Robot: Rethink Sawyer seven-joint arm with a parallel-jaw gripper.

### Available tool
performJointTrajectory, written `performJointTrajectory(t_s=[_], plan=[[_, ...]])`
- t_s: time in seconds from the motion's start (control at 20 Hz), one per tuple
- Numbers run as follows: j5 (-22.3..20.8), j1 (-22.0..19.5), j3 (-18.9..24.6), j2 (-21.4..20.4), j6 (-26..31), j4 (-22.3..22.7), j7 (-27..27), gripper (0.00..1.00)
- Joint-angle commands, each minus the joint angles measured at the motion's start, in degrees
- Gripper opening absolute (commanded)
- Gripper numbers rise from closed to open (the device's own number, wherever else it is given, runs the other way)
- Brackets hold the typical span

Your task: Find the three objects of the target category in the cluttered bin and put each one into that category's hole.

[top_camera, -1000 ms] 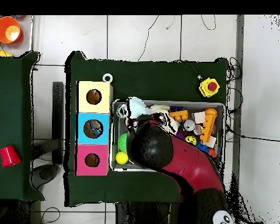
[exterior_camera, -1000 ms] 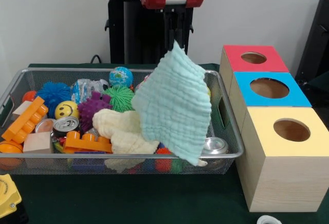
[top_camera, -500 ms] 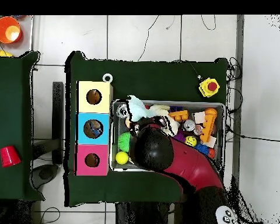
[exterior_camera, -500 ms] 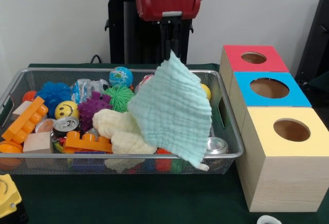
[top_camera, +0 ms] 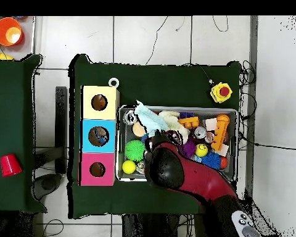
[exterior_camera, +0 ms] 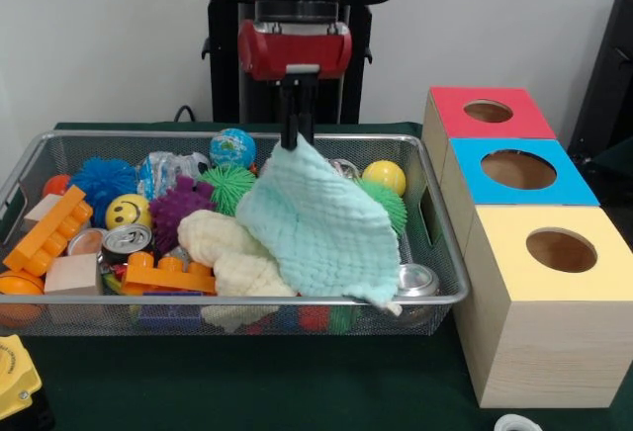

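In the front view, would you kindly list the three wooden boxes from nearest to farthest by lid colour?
Yellow-topped wooden box → blue-topped wooden box → red-topped wooden box.

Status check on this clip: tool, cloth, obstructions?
Tool shut on pale green waffle cloth by one corner. Cloth hangs draped over wire mesh bin, lower edge on the front rim. Cream cloth lies beside it; box holes unobstructed.

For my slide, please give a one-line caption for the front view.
Sawyer gripper lowers a light green cloth by one corner over a cluttered wire bin.
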Motion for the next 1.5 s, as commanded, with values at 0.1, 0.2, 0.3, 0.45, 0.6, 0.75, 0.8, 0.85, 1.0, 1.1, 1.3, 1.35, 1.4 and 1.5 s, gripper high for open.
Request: performJointTrajectory(t_s=[0.1, 0.2, 0.3, 0.45, 0.6, 0.75, 0.8, 0.85, 1.0, 1.1, 1.3, 1.35, 1.4, 1.5], plan=[[-5.3, 0.2, 4.9, 8.7, -6.3, 1.8, 11.2, 0.0], [-5.4, 0.5, 4.7, 9.3, -6.6, 1.6, 11.7, 0.0], [-5.4, 0.6, 4.7, 9.5, -6.5, 1.4, 11.9, 0.0], [-5.3, 0.8, 4.6, 9.2, -6.0, 1.3, 12.0, 0.0], [-5.3, 0.6, 4.7, 9.2, -5.4, 1.2, 11.8, 1.0], [-5.2, -0.7, 6.1, 7.9, -2.2, 1.8, 10.6, 1.0], [-4.9, -0.8, 5.7, 6.8, -0.5, 2.0, 10.1, 1.0], [-4.8, -1.2, 5.9, 5.4, 1.1, 2.5, 9.6, 1.0], [-4.0, -2.3, 6.5, 1.2, 5.8, 3.8, 8.4, 1.0], [-3.3, -3.3, 7.1, -2.5, 9.1, 4.7, 7.4, 1.0], [-3.2, -4.4, 6.6, -6.7, 14.2, 4.8, 5.2, 1.0], [-3.4, -4.9, 6.7, -7.0, 14.7, 4.7, 4.8, 1.0], [-3.7, -5.6, 7.3, -6.7, 14.7, 4.7, 4.7, 1.0], [-4.8, -6.8, 7.9, -5.1, 14.3, 4.1, 3.9, 1.0]])
